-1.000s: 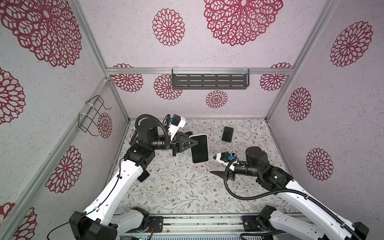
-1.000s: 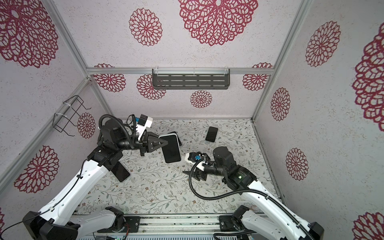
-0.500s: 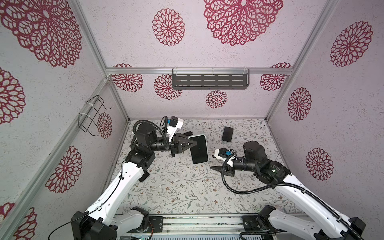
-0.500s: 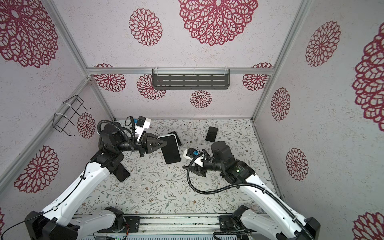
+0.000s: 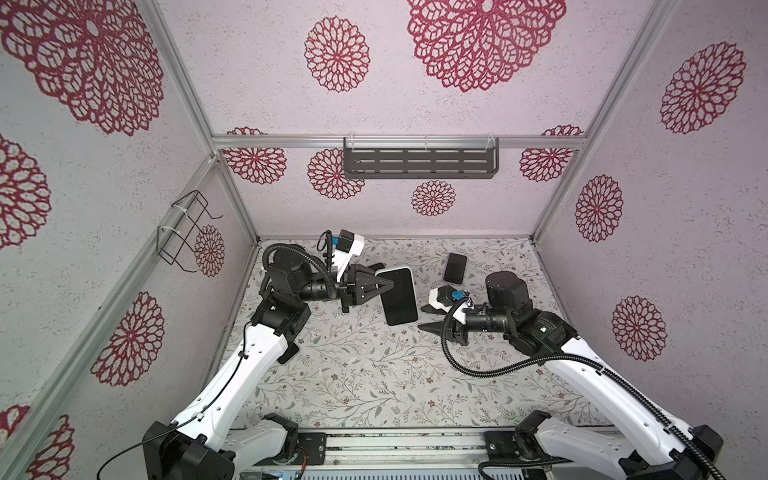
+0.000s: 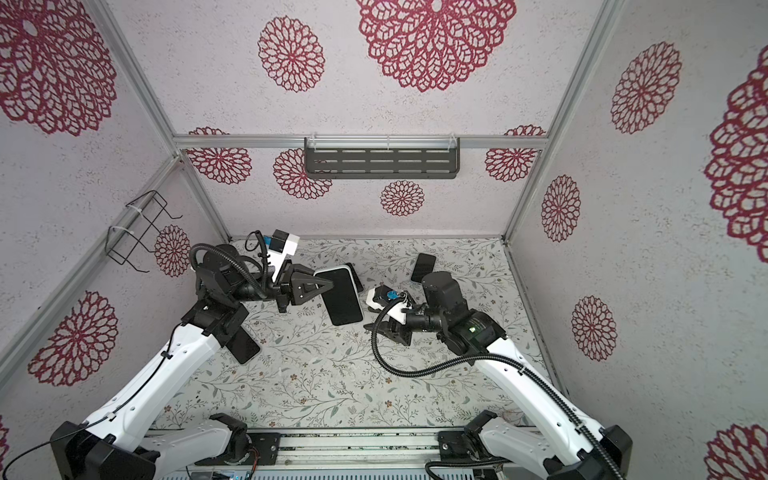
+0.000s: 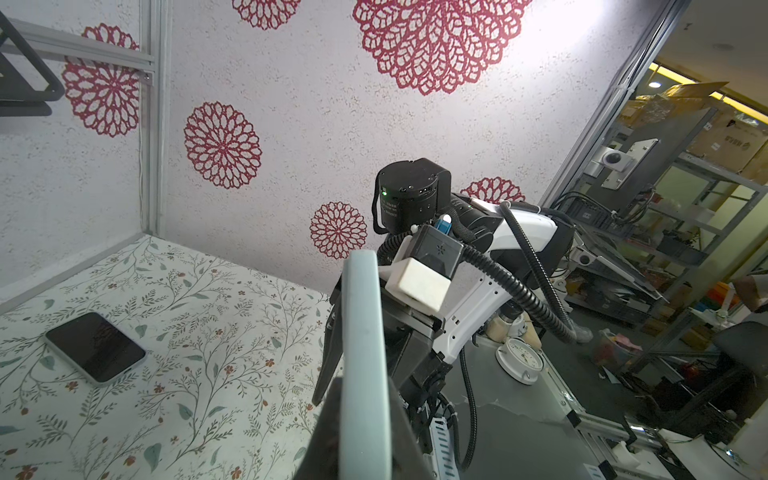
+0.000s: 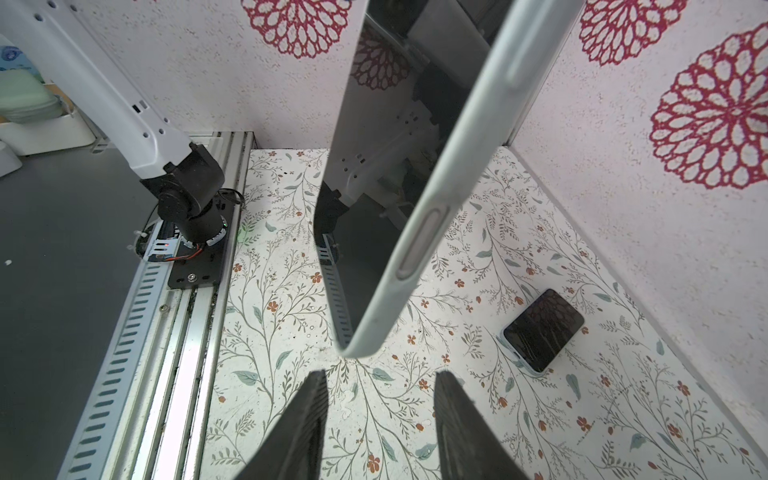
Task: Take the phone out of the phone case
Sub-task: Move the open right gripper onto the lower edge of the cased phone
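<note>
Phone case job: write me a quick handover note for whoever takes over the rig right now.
Left gripper: shut on the cased phone, holding it tilted in the air above the table.
Right gripper: open and empty, just short of the phone's free end; no contact visible.
Phone case: pale, still around the phone.
Another phone lies flat near the back wall, untouched.
Done: phone lifted and held out.
Left: probably the right gripper takes the free end, then phone and case get pulled apart.
</note>
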Action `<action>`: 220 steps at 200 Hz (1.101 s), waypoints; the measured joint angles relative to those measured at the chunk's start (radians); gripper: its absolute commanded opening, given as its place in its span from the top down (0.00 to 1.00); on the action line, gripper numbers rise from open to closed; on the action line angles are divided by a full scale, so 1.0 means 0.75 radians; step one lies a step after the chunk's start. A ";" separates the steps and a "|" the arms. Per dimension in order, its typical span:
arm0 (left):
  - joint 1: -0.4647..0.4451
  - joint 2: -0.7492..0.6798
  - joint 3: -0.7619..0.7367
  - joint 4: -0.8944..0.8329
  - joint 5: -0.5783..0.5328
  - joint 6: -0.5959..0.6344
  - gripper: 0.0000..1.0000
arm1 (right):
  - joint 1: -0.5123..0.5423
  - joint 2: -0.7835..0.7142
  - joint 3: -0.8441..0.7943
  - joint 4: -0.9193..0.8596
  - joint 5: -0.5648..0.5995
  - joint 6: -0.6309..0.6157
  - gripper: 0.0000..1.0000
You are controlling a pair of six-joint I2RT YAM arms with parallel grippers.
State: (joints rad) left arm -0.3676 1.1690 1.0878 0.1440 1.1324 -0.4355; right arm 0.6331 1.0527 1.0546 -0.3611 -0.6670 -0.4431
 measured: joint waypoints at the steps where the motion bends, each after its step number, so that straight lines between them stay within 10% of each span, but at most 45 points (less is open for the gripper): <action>1: 0.001 0.000 -0.002 0.002 0.000 -0.002 1.00 | 0.000 0.000 0.000 0.002 -0.002 0.000 0.57; 220: 0.005 0.016 -0.031 0.108 0.003 -0.090 1.00 | -0.015 0.046 0.003 0.071 -0.142 0.072 0.72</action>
State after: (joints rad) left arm -0.3637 1.1809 1.0645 0.2253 1.1347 -0.5030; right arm 0.6220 1.0870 1.0565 -0.3077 -0.7734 -0.3893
